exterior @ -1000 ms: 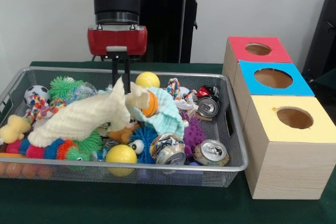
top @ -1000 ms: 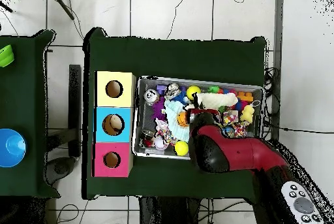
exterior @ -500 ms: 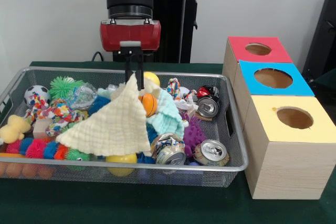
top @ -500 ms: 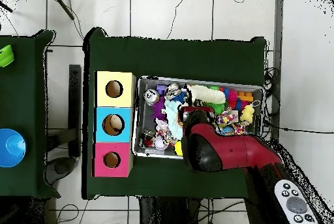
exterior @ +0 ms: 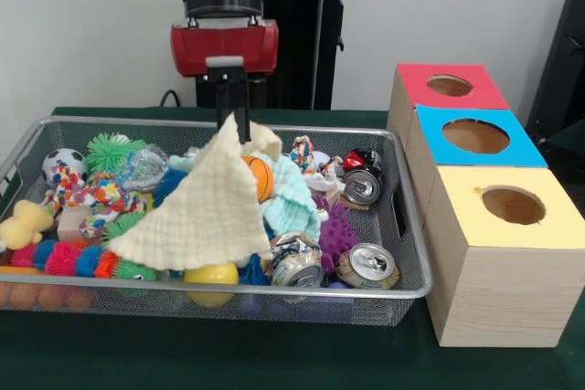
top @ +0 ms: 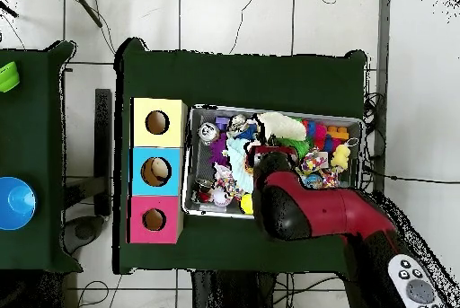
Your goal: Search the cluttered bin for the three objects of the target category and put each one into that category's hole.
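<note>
My gripper is shut on the top corner of a pale yellow cloth and holds it up over the middle of the silver wire bin. The cloth hangs as a triangle and hides the toys behind and under it. A yellow duck lies at the bin's left end, and shows in the overhead view. No tiger shows. The red-topped box's hole is at the back of the row of boxes, and shows from above too. In the overhead view the arm covers the gripper.
The blue-topped box's hole and the yellow-topped box's hole stand beside the red one. Crushed cans, a yellow ball, an orange ball, a teal cloth and spiky toys fill the bin.
The gripper has moved right in the front view and risen, pulling the yellow cloth up from a draped heap into a hanging triangle.
</note>
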You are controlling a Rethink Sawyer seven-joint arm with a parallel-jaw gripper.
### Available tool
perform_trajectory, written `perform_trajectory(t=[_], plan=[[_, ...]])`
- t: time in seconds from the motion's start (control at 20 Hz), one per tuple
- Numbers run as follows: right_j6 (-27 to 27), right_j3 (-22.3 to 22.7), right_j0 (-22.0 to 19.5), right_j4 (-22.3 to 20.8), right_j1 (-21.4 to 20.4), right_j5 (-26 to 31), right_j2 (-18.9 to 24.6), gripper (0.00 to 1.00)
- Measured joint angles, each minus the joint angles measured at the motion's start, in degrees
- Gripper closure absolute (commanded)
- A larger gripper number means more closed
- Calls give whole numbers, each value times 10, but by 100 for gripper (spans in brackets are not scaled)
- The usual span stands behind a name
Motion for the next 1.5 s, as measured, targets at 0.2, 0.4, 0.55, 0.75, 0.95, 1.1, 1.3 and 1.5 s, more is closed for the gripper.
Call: perform_trajectory(t=[0.2, 0.4, 0.55, 0.75, 0.95, 1.1, 1.3, 1.5], plan=[[0, 41, -20, 33, -42, 0, 27, 100], [0, 86, -25, 82, -103, 10, 45, 100], [0, 113, -4, 112, -148, 20, 41, 100], [0, 127, 51, 127, -180, 22, 15, 100], [0, 135, 113, 136, -190, 22, -19, 100], [0, 144, 155, 146, -191, 21, -46, 100], [0, 146, 211, 162, -179, 8, -96, 100], [0, 146, 223, 165, -162, -26, -116, 100]])
